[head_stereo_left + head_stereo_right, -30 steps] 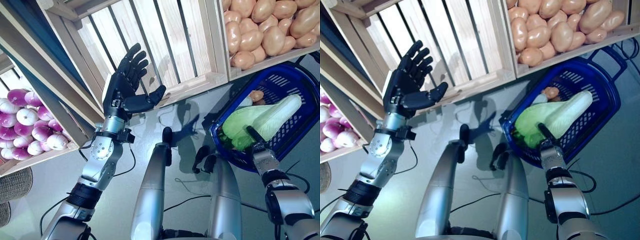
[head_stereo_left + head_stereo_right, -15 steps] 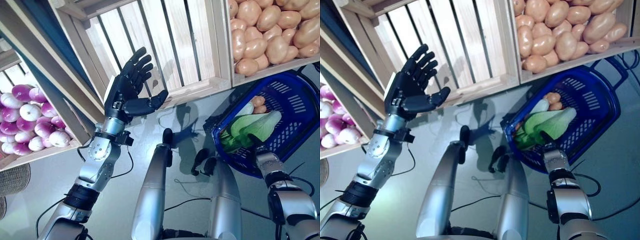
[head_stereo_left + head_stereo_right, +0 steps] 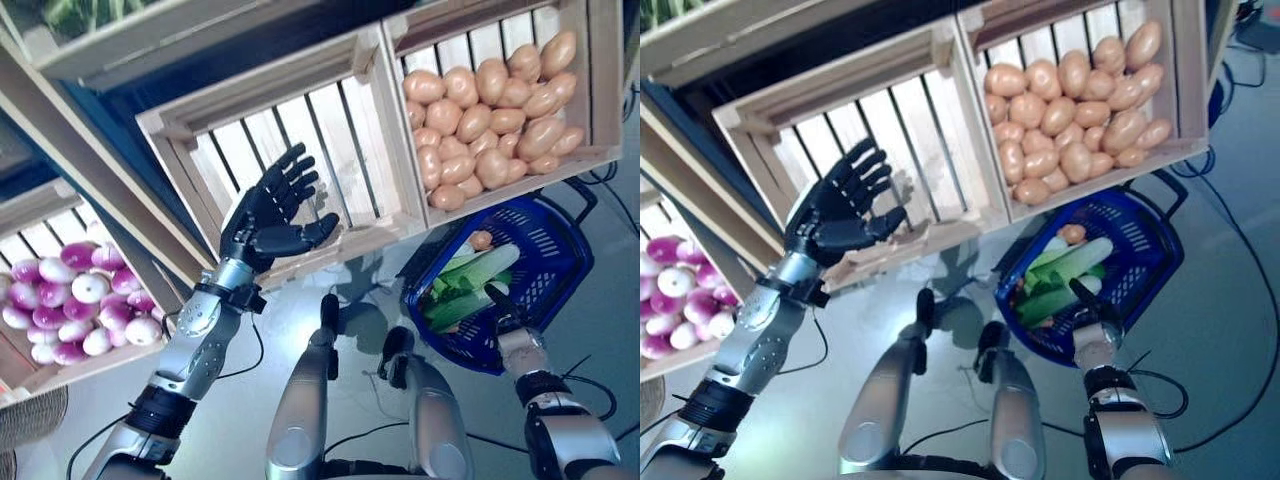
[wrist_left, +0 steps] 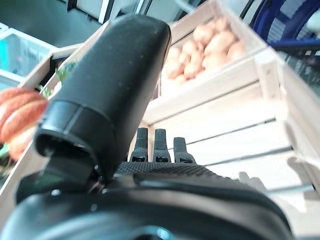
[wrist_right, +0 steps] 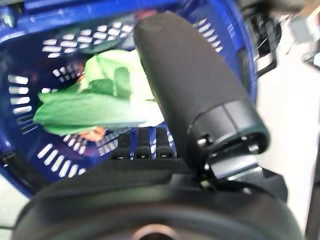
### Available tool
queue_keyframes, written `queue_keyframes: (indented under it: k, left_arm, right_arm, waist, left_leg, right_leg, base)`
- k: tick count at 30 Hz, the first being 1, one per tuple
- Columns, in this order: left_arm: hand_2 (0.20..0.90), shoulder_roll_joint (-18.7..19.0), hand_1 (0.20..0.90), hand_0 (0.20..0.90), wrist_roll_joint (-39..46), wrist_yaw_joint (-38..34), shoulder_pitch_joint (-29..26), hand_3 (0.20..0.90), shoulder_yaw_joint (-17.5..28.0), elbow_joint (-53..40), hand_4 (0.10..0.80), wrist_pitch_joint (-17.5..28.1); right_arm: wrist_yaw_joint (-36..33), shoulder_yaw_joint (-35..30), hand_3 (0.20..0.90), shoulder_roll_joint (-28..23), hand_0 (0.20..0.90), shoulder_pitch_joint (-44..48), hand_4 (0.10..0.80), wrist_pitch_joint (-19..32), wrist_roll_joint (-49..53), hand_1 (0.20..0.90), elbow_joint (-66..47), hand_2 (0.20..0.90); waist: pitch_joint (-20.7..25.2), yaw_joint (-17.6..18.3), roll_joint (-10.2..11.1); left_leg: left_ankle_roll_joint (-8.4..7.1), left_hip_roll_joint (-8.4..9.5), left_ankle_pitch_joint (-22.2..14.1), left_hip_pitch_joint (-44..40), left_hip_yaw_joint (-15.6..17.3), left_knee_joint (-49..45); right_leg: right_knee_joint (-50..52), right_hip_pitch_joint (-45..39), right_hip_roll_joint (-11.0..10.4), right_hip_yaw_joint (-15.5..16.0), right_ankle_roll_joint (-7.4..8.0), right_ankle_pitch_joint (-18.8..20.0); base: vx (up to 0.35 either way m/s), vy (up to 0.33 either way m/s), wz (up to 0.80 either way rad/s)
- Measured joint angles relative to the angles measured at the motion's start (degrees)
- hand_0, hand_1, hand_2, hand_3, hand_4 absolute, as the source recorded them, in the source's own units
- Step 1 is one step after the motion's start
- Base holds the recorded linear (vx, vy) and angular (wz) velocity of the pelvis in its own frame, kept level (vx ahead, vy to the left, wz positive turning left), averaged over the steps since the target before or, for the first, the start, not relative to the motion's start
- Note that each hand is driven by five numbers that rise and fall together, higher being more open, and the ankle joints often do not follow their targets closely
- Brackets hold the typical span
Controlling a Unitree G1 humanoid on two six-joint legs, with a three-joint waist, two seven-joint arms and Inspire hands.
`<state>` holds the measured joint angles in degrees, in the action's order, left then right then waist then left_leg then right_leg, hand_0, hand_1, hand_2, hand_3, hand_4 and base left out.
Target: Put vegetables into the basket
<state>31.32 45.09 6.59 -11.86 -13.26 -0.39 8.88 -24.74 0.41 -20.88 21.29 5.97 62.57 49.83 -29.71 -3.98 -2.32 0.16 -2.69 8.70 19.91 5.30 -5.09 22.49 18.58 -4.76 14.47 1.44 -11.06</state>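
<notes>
A: Nearest us, what do we see of the right hand (image 3: 503, 312)?

B: It sits at the near rim of the blue basket (image 3: 556, 262). In its wrist view we make out the thumb and a few finger stubs above the basket, the fingers open and holding nothing.

A: And the vegetables?

B: We find them inside the basket, which stands on the floor. The leafy green vegetable (image 3: 466, 290) lies with its long axis running from the near left corner toward the far right, the pale stalk end nearest the hand and the dark green leaves pointing away to the left. A potato (image 3: 481, 240) rests just beyond it at the far side.

A: Further out on the left?

B: We see the left hand (image 3: 262, 216) raised, fingers spread straight, thumb out, holding nothing, in front of the empty slatted crate (image 3: 300, 130).

A: Beyond?

B: The crate of potatoes (image 3: 490, 95) sits above the basket, and purple onions (image 3: 70, 310) fill a crate far left.
</notes>
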Motion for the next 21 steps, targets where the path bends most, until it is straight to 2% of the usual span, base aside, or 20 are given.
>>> queue_keyframes:
  k: [3, 6, 7, 15, 21]
  left_arm:
    - [0.900, -0.68, 0.900, 0.900, -0.65, 3.86, 6.59, 0.900, -0.27, 0.83, 0.800, -1.22]
    - [0.900, -0.82, 0.900, 0.900, -2.66, 6.11, 9.40, 0.900, -0.75, 1.76, 0.800, -2.30]
    - [0.900, -0.92, 0.900, 0.900, -3.74, 6.42, 9.95, 0.900, -1.66, 3.91, 0.800, -2.37]
    - [0.900, -5.41, 0.900, 0.900, -8.86, 5.98, 12.20, 0.900, -4.04, 17.24, 0.800, -2.23]
    - [0.900, -5.92, 0.900, 0.900, -22.59, 4.71, 14.52, 0.900, -9.10, 32.73, 0.800, -2.27]
  right_arm:
    - [1.34, 3.39, 0.900, 1.65, 0.900, -10.91, 0.800, 1.44, -9.98, 0.900, -11.87, 0.900]
    - [4.99, 5.27, 0.900, 4.37, 0.900, -16.03, 0.800, 1.43, -13.39, 0.900, -14.25, 0.900]
    - [6.27, 5.59, 0.900, 6.73, 0.900, -18.31, 0.800, 1.07, -15.14, 0.900, -13.50, 0.900]
    - [9.74, 7.59, 0.900, 9.47, 0.900, -20.67, 0.800, -4.00, -22.45, 0.900, -4.16, 0.900]
    - [17.15, 14.20, 0.900, 7.80, 0.900, -21.57, 0.800, -9.28, -40.26, 0.900, 0.34, 0.900]
  waist:
    - [1.39, 1.54, 1.20]
    - [4.23, 2.65, 2.94]
    - [6.35, 2.99, 3.73]
    - [17.01, 3.71, 3.28]
    - [21.82, 5.07, 2.38]
  left_leg:
    - [1.52, 0.46, 0.31, -5.33, 1.75, 4.41]
    - [1.85, 0.87, 0.40, -7.75, 2.51, 7.01]
    - [1.97, 1.19, 0.41, -9.80, 2.79, 8.60]
    - [2.05, 2.34, -1.72, -15.93, 3.20, 10.16]
    - [1.58, 1.98, -2.46, -17.65, 4.43, 10.20]
  right_leg:
    - [-6.97, -6.02, 0.51, -0.74, 1.68, 2.16]
    - [-11.70, -9.11, 0.77, -1.10, 2.44, 3.48]
    - [-14.64, -11.71, 0.91, -1.18, 2.86, 4.12]
    - [-23.31, -20.85, 0.78, -1.38, 3.85, 6.11]
    - [-24.46, -22.31, 1.04, -2.12, 3.68, 6.39]
  base:
    - [0.129, 0.145, -0.17]
    - [0.125, 0.086, -0.09]
    - [0.147, 0.092, -0.03]
    - [0.148, 0.077, -0.03]
    - [0.062, 0.054, -0.09]
